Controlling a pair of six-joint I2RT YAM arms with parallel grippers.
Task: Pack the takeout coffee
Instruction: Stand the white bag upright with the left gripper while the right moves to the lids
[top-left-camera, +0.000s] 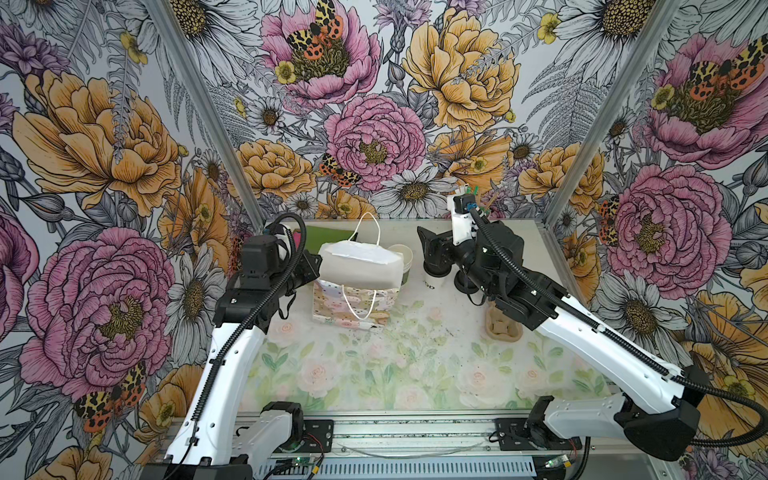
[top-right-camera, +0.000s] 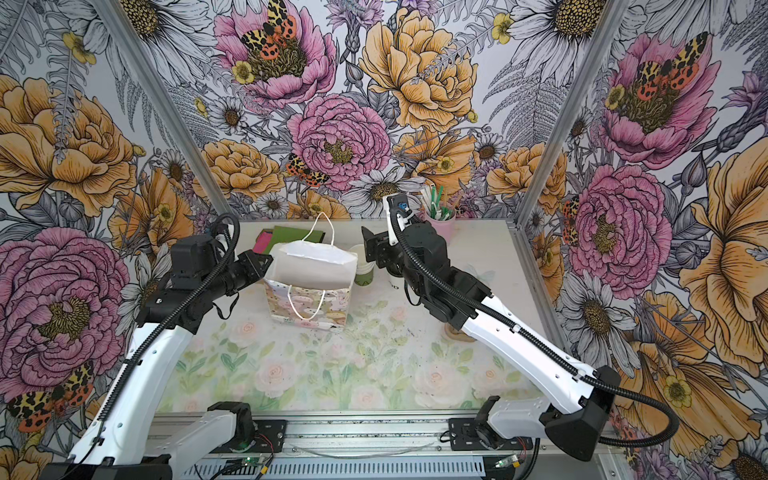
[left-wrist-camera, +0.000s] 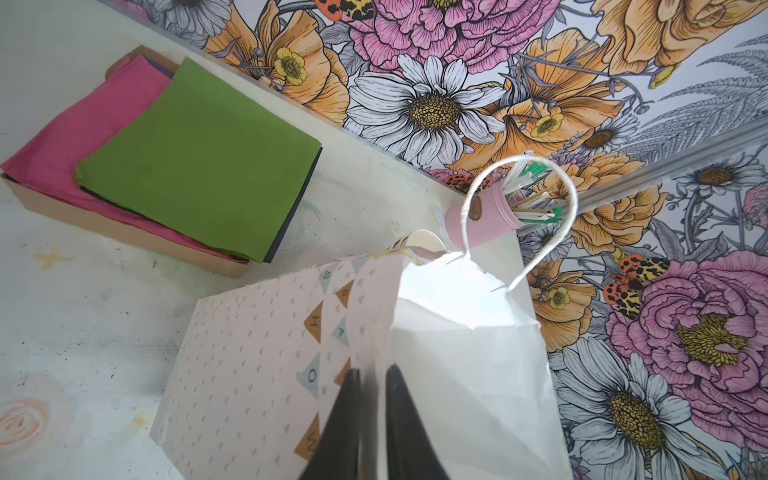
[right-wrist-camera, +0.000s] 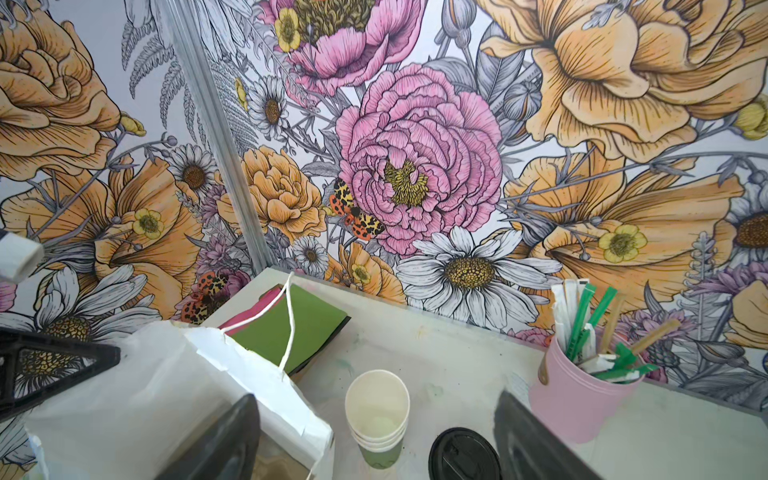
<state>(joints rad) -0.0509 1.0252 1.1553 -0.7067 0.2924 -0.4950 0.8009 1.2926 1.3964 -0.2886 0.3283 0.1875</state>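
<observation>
Right now the step in hand looks like the grasp. The takeout coffee (top-left-camera: 433, 283) is standing upright on the table (top-left-camera: 415, 353) at 3 o'clock of the gift bag (top-left-camera: 353, 301), outside it. The lidless cup stack (right-wrist-camera: 377, 419) is sitting between the two. The right gripper (right-wrist-camera: 376, 399) is still high above the table, short of the coffee, jaws spread wide and holding nothing. The left gripper (left-wrist-camera: 374, 370) is sitting at the bag's 9 o'clock rim, fingers narrowly parted astride the paper wall; pinching or loose, cannot tell. The bag mouth is gaping open. The next move is likely calling for centring on the cup body under the lid, closing gently, lifting clear, carrying toward 9 o'clock past the stack, and lowering upright into the bag.
</observation>
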